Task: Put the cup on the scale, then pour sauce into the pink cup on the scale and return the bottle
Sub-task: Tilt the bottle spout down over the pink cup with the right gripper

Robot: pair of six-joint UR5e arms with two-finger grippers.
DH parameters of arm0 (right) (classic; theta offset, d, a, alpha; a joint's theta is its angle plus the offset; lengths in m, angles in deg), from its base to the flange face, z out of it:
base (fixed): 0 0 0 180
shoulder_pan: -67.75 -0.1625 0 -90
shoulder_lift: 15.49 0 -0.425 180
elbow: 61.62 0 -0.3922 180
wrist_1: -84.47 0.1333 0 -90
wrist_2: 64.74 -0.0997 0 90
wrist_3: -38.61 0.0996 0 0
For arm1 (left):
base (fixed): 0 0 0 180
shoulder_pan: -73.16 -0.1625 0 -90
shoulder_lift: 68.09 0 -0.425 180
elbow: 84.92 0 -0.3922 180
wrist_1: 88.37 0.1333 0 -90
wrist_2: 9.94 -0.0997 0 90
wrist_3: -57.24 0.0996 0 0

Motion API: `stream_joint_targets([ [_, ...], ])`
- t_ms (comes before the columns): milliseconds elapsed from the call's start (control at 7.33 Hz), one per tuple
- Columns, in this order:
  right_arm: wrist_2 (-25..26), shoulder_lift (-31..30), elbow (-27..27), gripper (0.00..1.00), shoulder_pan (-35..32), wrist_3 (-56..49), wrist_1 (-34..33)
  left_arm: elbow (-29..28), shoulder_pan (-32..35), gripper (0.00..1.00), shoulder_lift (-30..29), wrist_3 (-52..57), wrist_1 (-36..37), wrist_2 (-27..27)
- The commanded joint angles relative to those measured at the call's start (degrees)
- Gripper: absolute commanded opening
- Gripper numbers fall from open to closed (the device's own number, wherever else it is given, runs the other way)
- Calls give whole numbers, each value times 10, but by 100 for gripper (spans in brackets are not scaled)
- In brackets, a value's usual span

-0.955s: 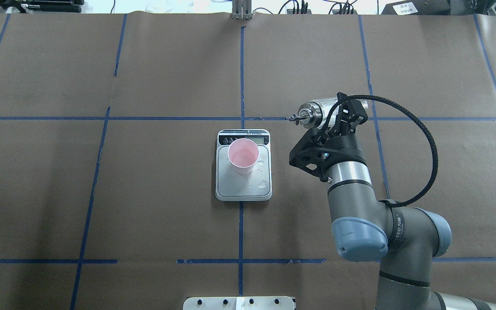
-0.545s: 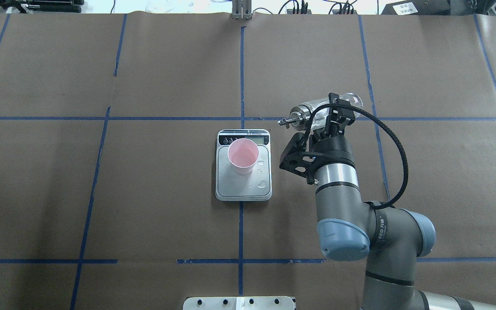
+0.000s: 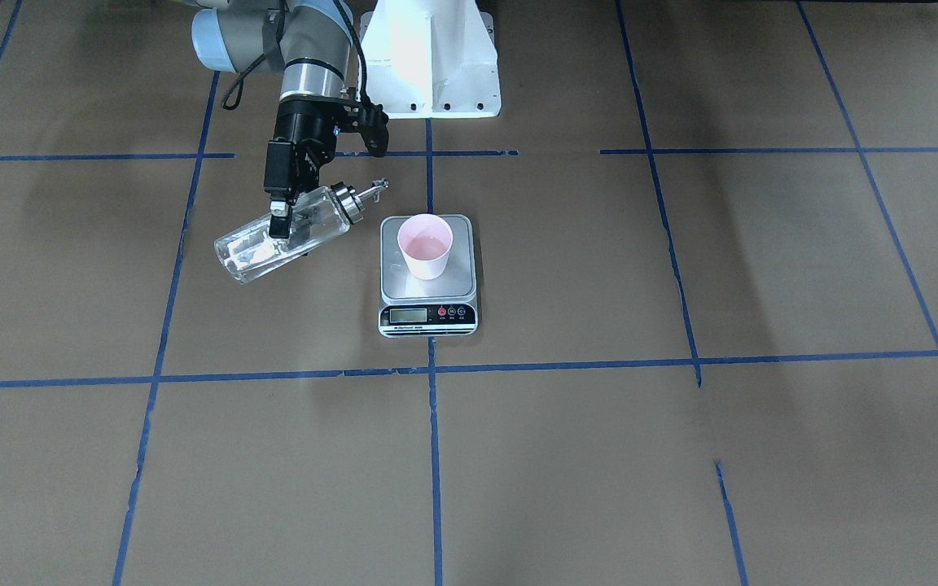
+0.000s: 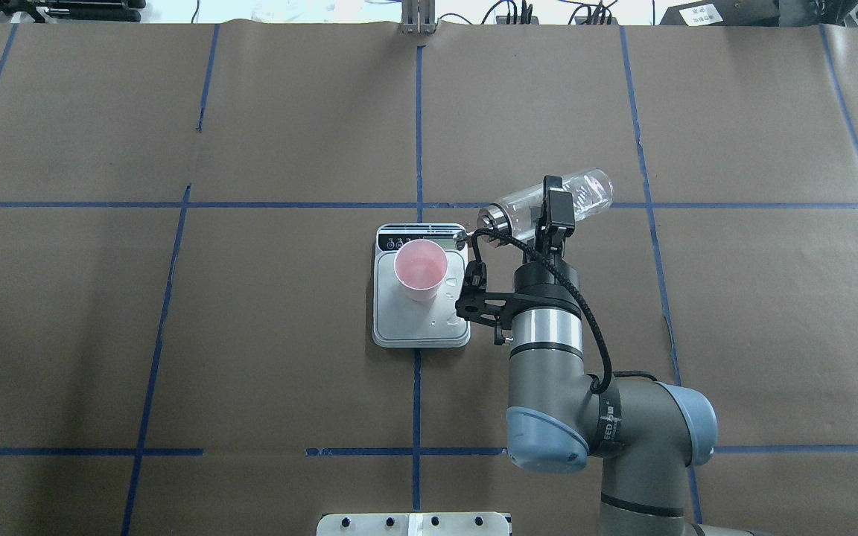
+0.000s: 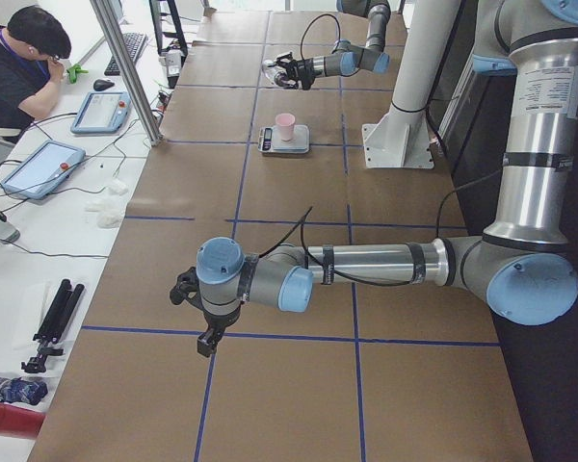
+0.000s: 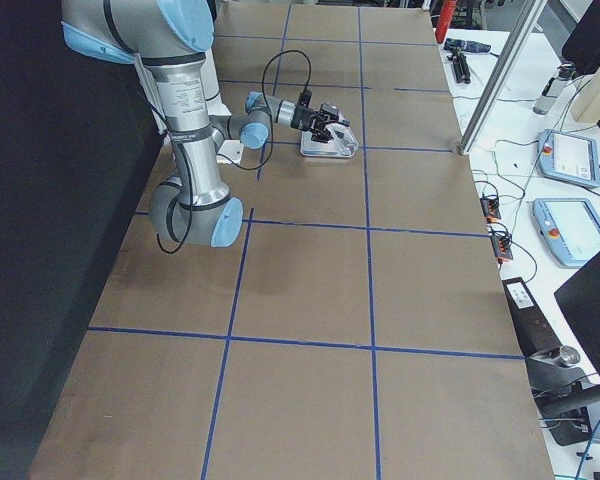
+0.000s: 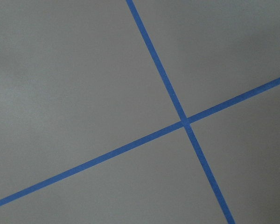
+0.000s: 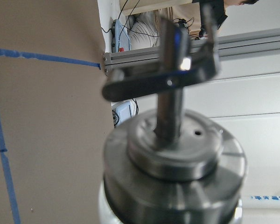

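Observation:
The pink cup stands upright on the silver scale, whose black display strip faces away from me; both also show in the front view, the cup and the scale. My right gripper is shut on the clear glass bottle, held nearly level above the table right of the scale. Its silver collar and spout point toward the scale's far right corner, short of the cup. Clear liquid shows inside the bottle. My left gripper hangs low over the near table; I cannot tell its state.
A few water drops lie on the scale's platform right of the cup. Blue tape lines grid the brown paper table. The white robot pedestal stands on the near side of the scale. An operator sits at a side desk.
My right arm has swung left toward the scale with the bottle. The spout has moved from well right of the scale to its far right corner. Cup and scale have not moved.

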Motion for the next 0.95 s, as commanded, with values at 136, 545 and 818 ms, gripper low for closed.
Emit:
stream_joint_targets([
  [136, 27, 13, 35, 0, 5, -24, -18, 0, -1, 100, 0, 1, -2, 0],
  [545, 46, 15, 41, 0, 5, -59, -18, -1, -1, 100, -1, 2, -3, 1],
  [818, 53, 19, 44, 0, 5, -79, -18, -1, -1, 100, -1, 4, -3, 0],
])
